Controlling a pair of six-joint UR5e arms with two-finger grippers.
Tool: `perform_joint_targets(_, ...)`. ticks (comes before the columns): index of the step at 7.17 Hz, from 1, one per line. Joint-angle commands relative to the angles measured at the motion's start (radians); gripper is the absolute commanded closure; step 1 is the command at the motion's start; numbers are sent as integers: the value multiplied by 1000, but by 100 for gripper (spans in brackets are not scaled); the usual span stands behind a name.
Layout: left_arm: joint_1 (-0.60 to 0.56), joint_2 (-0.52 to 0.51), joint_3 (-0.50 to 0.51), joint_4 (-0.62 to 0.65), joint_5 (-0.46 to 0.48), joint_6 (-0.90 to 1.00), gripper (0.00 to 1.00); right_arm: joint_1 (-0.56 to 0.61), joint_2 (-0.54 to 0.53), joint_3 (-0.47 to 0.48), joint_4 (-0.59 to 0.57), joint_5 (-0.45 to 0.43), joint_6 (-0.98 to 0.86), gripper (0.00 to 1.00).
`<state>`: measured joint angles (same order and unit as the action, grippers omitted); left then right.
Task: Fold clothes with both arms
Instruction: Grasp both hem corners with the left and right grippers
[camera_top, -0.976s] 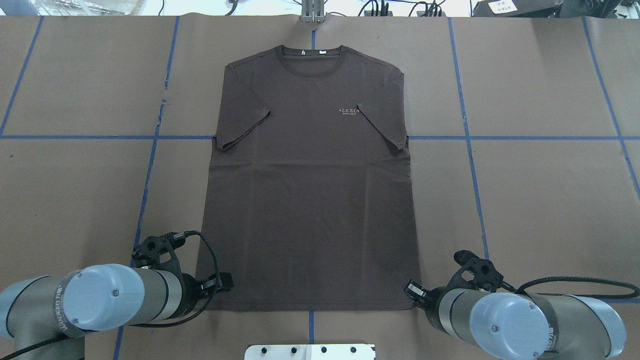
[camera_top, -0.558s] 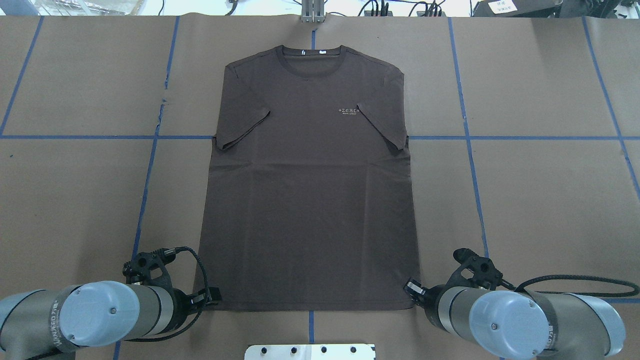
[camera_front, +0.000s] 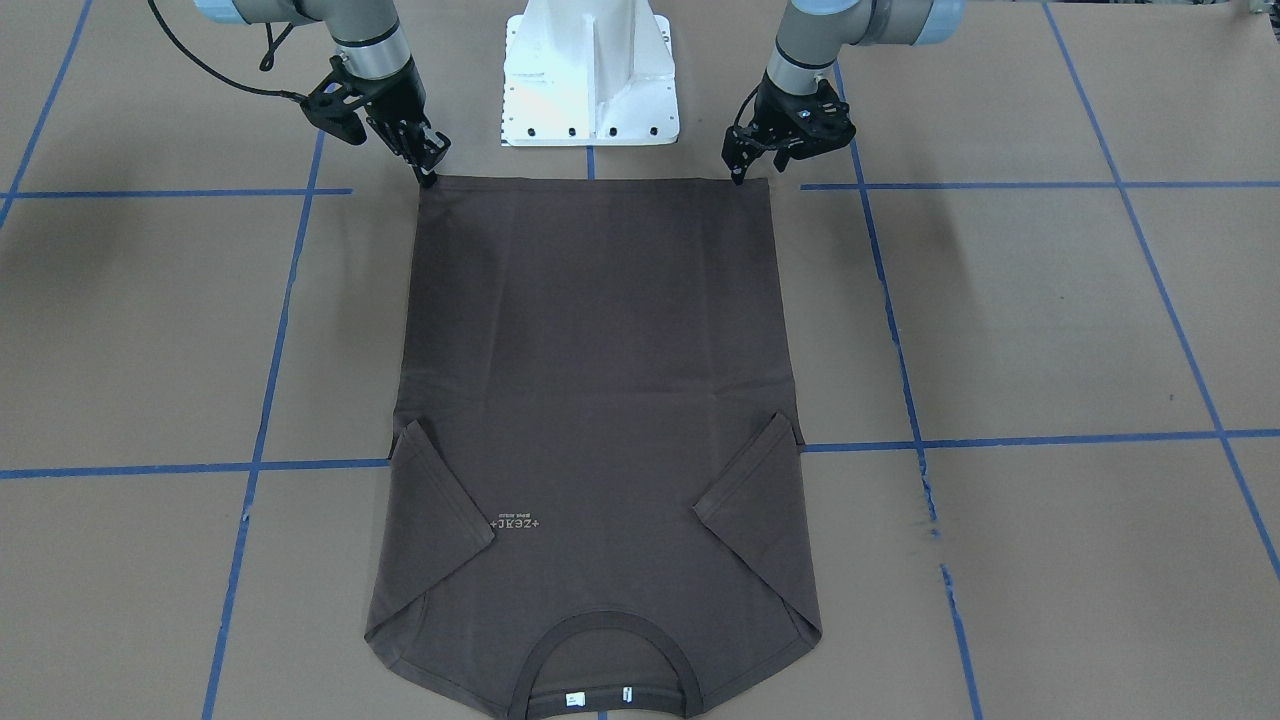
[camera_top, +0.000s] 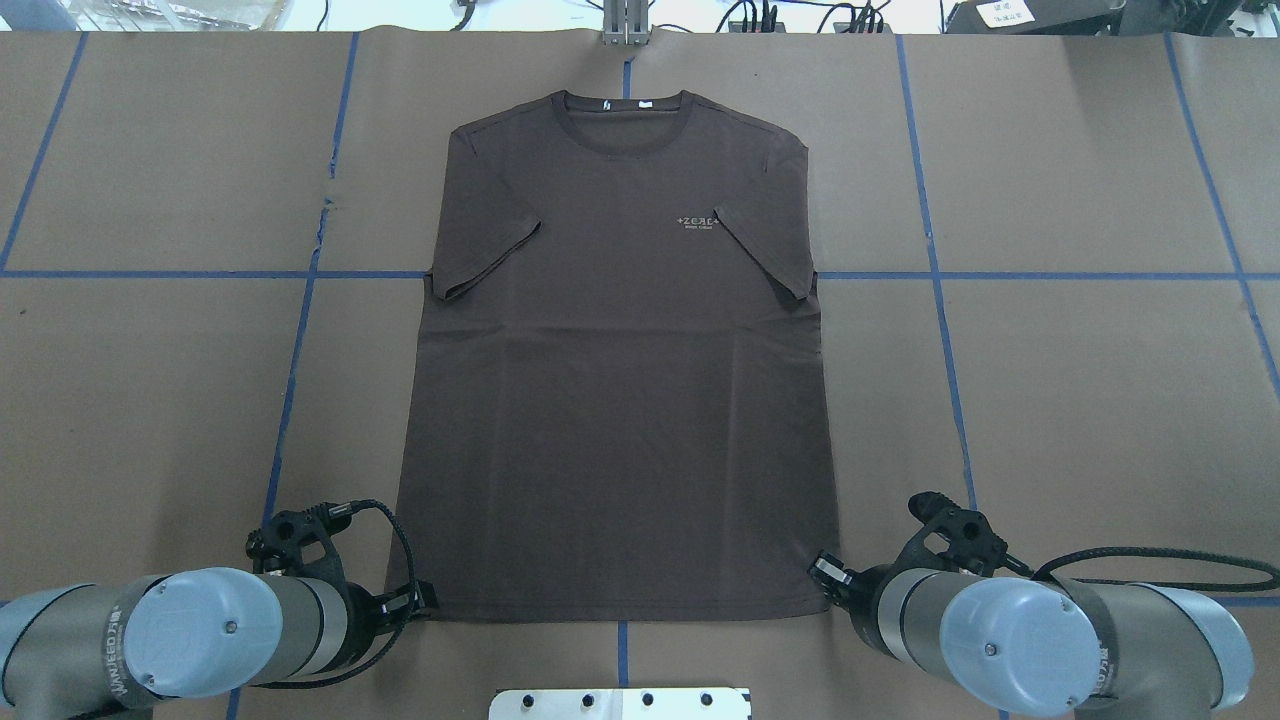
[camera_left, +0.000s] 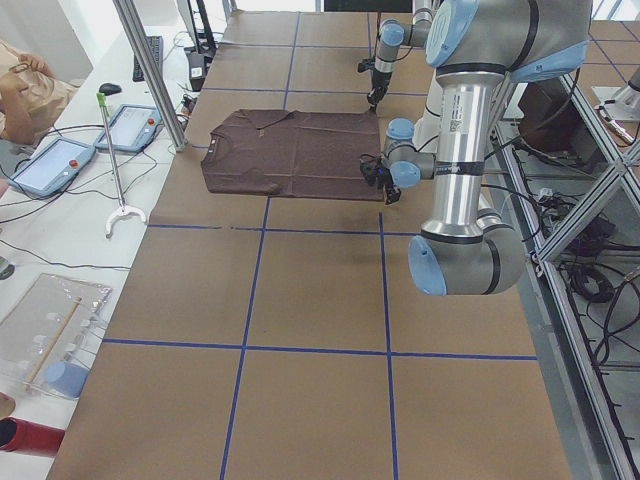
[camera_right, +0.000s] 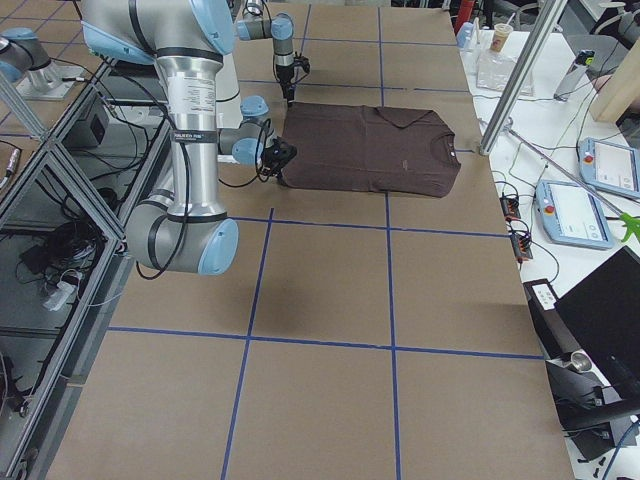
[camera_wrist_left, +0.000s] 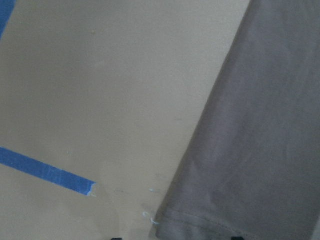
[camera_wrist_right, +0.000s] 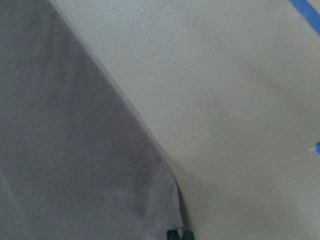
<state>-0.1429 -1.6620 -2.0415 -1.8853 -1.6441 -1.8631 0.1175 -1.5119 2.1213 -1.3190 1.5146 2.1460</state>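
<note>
Logged dark brown short-sleeved T-shirt (camera_top: 620, 400) flat on brown-papered table (camera_top: 1100, 400), collar at 12 o'clock; left black two-finger gripper (camera_top: 428, 598) backed off cloth to 7 o'clock hem corner, fingers seemingly parted; right black two-finger gripper (camera_top: 825, 577) at 5 o'clock corner, fingers closed on it; corner pinch judged next.

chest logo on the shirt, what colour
Pale grey chest logo, clearest in the overhead exterior view.
</note>
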Motion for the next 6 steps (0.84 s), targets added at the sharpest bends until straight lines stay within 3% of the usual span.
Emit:
perform_joint_targets(1, 3, -5, 6, 0, 1, 1, 37, 1, -4, 0, 0, -2, 0, 100)
perform_joint_targets(4, 2, -4, 11, 2, 1, 4, 79, 2, -8, 0, 0, -2, 0, 100)
perform_joint_targets(5, 0, -4, 6, 2, 1, 8, 100, 2, -10, 2, 0, -2, 0, 100)
perform_joint_targets(6, 2, -5, 6, 3, 0, 13, 100, 2, -10, 2, 0, -2, 0, 100)
